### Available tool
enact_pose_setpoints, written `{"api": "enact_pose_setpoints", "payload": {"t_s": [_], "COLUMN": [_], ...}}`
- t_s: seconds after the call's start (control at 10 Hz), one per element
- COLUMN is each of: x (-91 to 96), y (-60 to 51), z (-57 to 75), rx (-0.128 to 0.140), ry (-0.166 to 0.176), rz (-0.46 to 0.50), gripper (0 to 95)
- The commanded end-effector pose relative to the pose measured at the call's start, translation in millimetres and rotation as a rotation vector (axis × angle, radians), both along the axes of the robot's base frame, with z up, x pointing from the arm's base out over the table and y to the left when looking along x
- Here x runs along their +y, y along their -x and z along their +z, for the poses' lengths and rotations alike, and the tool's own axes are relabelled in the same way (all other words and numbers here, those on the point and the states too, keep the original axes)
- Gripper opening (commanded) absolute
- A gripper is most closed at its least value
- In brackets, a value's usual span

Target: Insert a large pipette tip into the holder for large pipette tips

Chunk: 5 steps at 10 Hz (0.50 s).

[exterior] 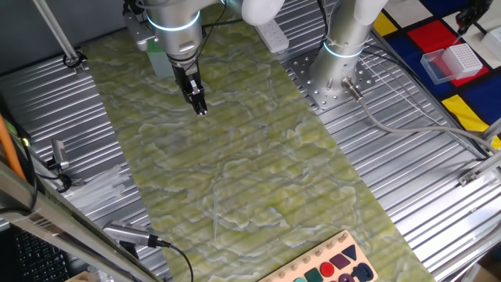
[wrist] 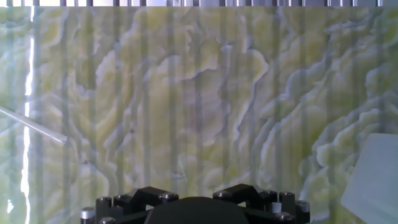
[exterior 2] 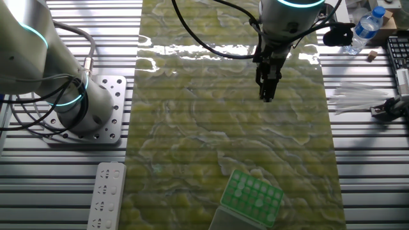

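In one fixed view, we see the gripper (exterior: pixel 200 107) hanging from the arm above a green marbled mat (exterior: pixel 235 157), its dark fingers close together with nothing between them. Near the front of the mat lies the large pipette tip (exterior: pixel 215 210), a faint, thin, whitish sliver barely distinct from the pattern, well apart from the gripper. In the other fixed view, we find the gripper (exterior 2: pixel 267 94) pointing down over the far part of the mat (exterior 2: pixel 192 128), jaws clenched on nothing, and the holder for large pipette tips (exterior 2: pixel 251 198) at the near edge: a small box with a green top dotted with pale holes and paler sides. In the hand view, we see a translucent tube end (wrist: pixel 34 129) entering from the left edge, lying on the mat.
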<state>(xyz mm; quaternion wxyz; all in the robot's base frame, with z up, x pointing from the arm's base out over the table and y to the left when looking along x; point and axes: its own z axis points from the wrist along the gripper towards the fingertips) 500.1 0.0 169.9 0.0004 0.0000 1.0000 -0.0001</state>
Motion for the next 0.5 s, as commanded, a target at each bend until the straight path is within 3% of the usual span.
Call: {"api": "enact_pose_setpoints", "payload": {"t_s": [0.1,0.5], "x": [0.0,0.2], "y": [0.1,0.1], "z": [0.1,0.6], "rx": [-0.053,-0.049], "ry": [-0.029,-0.024], "rz": [0.257,0.264], "gripper": [0.0,0.0]}}
